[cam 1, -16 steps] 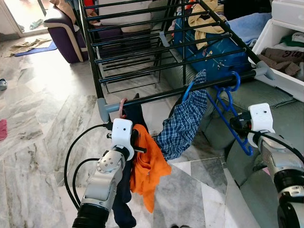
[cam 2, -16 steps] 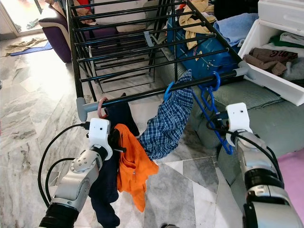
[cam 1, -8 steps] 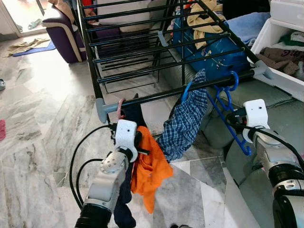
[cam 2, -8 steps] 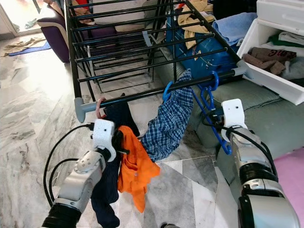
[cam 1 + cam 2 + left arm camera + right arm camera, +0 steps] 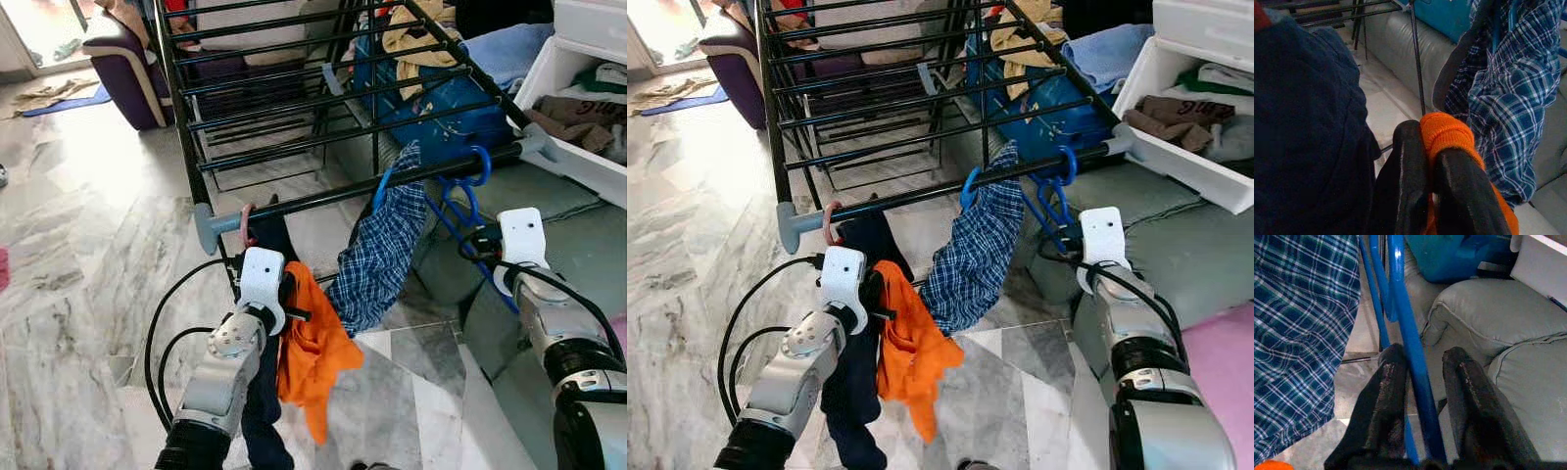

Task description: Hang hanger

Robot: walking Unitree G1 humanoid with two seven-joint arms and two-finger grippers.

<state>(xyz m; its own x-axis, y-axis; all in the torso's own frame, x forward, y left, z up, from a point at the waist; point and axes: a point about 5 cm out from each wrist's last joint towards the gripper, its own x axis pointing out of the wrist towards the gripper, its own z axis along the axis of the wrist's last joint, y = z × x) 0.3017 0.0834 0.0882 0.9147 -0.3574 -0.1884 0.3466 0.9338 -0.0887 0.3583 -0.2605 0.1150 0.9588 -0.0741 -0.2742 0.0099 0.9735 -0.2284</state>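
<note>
Marble floor, grey sofa (image 5: 549, 186) off to one side, and a big black drying rack (image 5: 294, 108) in the middle. On the rack's front rail (image 5: 372, 186) hang a plaid shirt (image 5: 382, 255), a dark garment (image 5: 263, 392) and the blue hanger (image 5: 468, 211), hook already over the rail near the sofa end, long arm slanting down from it. The right gripper (image 5: 1420, 382) has that arm between its fingers, not quite pinched. The left gripper (image 5: 1432, 166) is clamped on orange cloth (image 5: 309, 352), below the rail's other end.

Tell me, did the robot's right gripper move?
Yes. The right gripper has crept up along the blue plastic hanger, closer to the black metal rack rail.
</note>
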